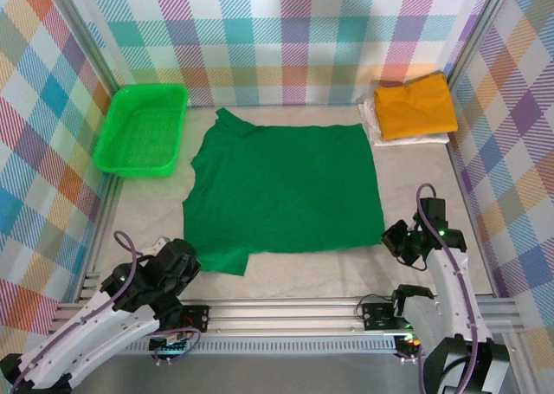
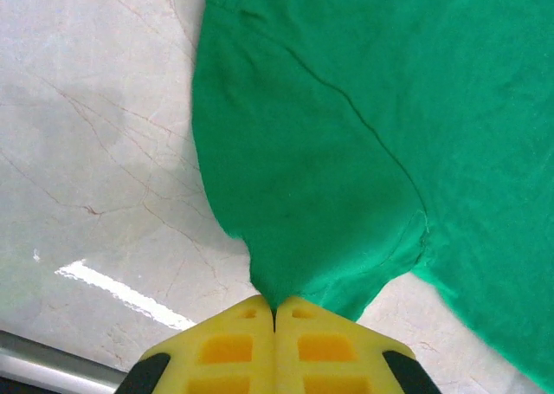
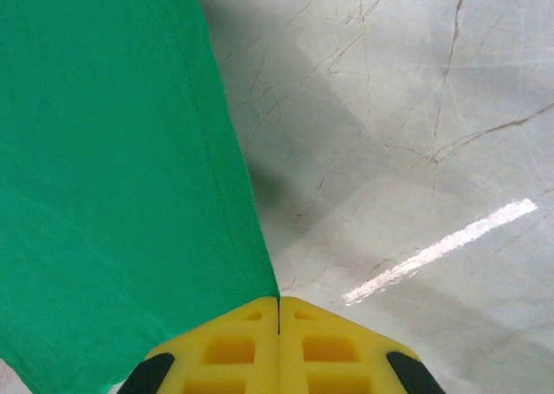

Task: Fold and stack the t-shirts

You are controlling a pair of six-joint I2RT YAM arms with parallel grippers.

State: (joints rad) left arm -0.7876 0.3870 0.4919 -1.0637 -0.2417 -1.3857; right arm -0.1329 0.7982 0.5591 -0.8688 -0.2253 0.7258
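**A:** Logging grips first. The left gripper [image 2: 274, 311] has its jaws pressed together on the dark green t-shirt [image 1: 286, 190]. It is pinching the near-left sleeve, and the cloth draws to a point where it enters the yellow pads.

**B:** Right side?

**A:** The right gripper [image 3: 278, 304] is closed too, nipping the shirt's near-right hem corner. The hem edge runs straight into the seam between the pads.

**B:** Why those two spots?

**A:** My reading: with both near corners held, the near edge can travel as one line, so the fold lands square rather than skewed.

**B:** Where does the shirt lie?

**A:** Spread flat mid-table [image 1: 329, 277], collar toward the left, a few shallow creases.

**B:** The others?

**A:** The yellow t-shirt [image 1: 415, 106] sits folded on the white t-shirt [image 1: 374, 124] in the far right corner. That looks like the stack the green one should join. The green basket [image 1: 141, 132] stands far left, well apart.

**B:** Risk?

**A:** The thin pinch on the sleeve may slip under tension.
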